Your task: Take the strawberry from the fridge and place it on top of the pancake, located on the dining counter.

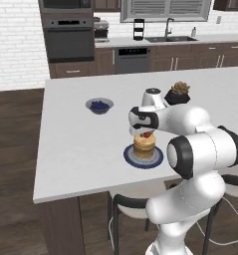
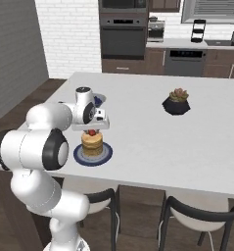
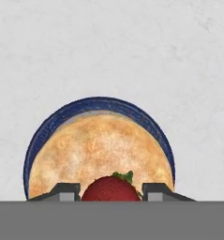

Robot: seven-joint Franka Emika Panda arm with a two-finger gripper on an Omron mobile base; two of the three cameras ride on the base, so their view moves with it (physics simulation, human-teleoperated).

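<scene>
A stack of tan pancake (image 1: 144, 146) (image 2: 92, 144) (image 3: 99, 150) sits on a blue-rimmed plate (image 1: 132, 159) (image 2: 78, 156) (image 3: 43, 136) near the front edge of the pale dining counter (image 1: 75, 144) (image 2: 162, 142). My gripper (image 1: 146, 132) (image 2: 92, 130) (image 3: 111, 193) hangs straight over the stack, pointing down. The red strawberry (image 1: 147, 134) (image 2: 92, 132) (image 3: 111, 189) sits between its fingertips, just above the pancake's top near the middle, with both fingers close against its sides. The fridge is out of view.
A small pale bowl of dark blueberries stands behind the plate. A potted succulent (image 1: 178, 92) (image 2: 176, 101) sits farther right. Stools (image 1: 130, 206) (image 2: 197, 220) are tucked under the counter's front edge. Oven and cabinets line the brick back wall.
</scene>
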